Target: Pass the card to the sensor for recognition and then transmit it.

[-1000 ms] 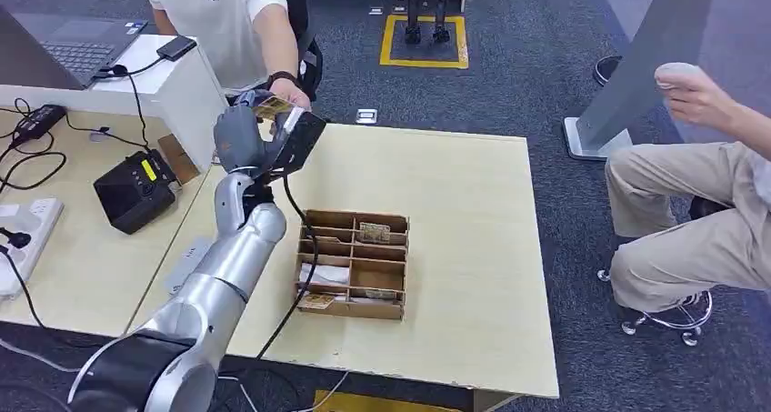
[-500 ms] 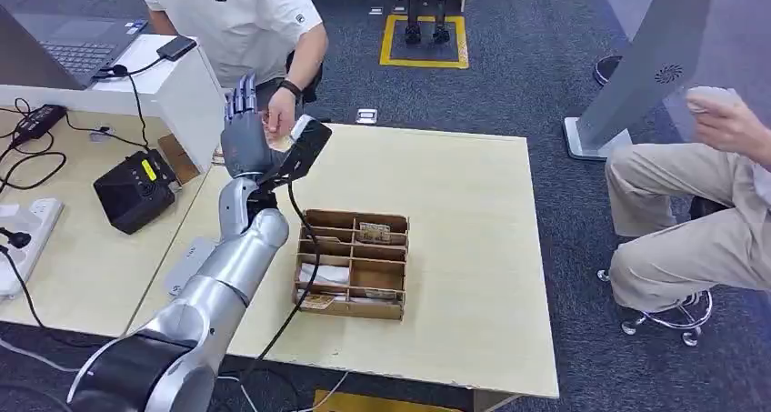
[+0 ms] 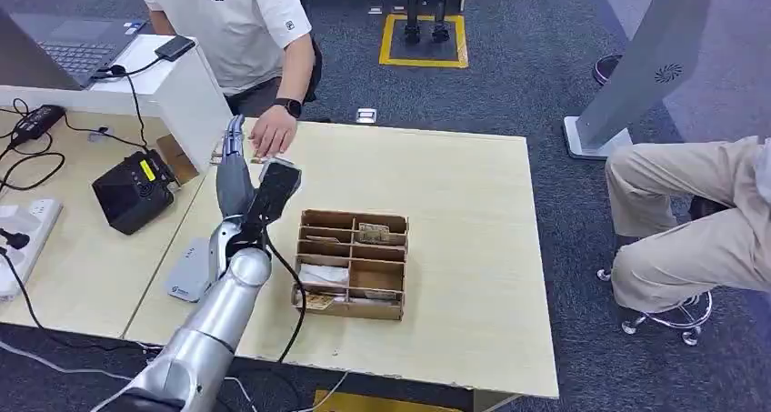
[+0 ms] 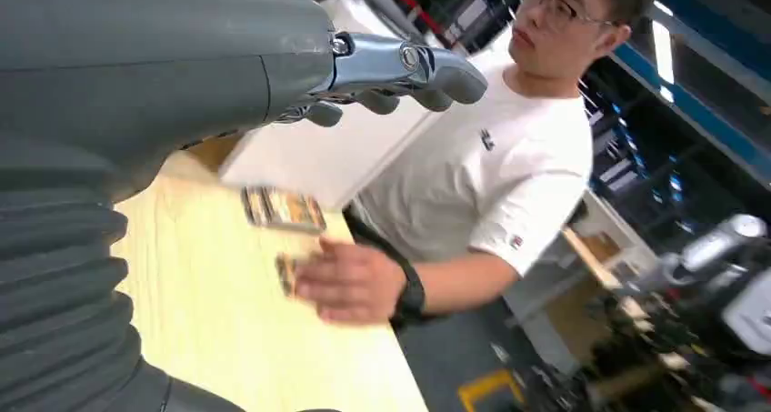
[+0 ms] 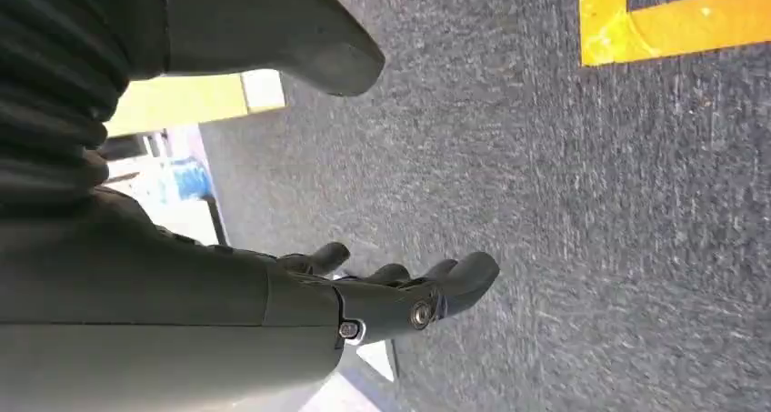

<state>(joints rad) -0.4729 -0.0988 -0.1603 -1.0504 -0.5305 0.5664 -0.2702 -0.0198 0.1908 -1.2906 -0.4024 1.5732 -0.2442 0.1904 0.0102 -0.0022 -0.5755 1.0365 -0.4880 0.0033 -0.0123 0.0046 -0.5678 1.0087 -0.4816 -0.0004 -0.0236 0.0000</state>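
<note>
1. Left robot hand (image 3: 234, 162) is up over the far-left part of the tabletop (image 3: 455, 248), fingers straight and spread, holding nothing. Left wrist view agrees: fingertips (image 4: 436, 71) extended, nothing between them.
2. Right robot hand (image 5: 382, 294) hangs beside the body over the carpet, fingers loosely apart, also holding nothing.
3. Card (image 4: 282, 209) lies flat on the tabletop near the far-left corner; a person's hand (image 3: 271, 137) rests on the tabletop just beside it, w/ what looks like a 2nd card under their fingers. In head view the card is mostly hidden behind my arm.
4. My read: the handover is done, so the step now is pulling the arm back and resetting.
5. To do it well: retract slowly along my own side, keep the fingers spread so nothing snags, stay clear of the person's hand.
6. Watch the cable running down the forearm – keep it off the wooden organiser (image 3: 355, 262) w/ its card slots.
7. Sensor unit (image 3: 134, 189) sits on the left desk; don't sweep the elbow across it.
</note>
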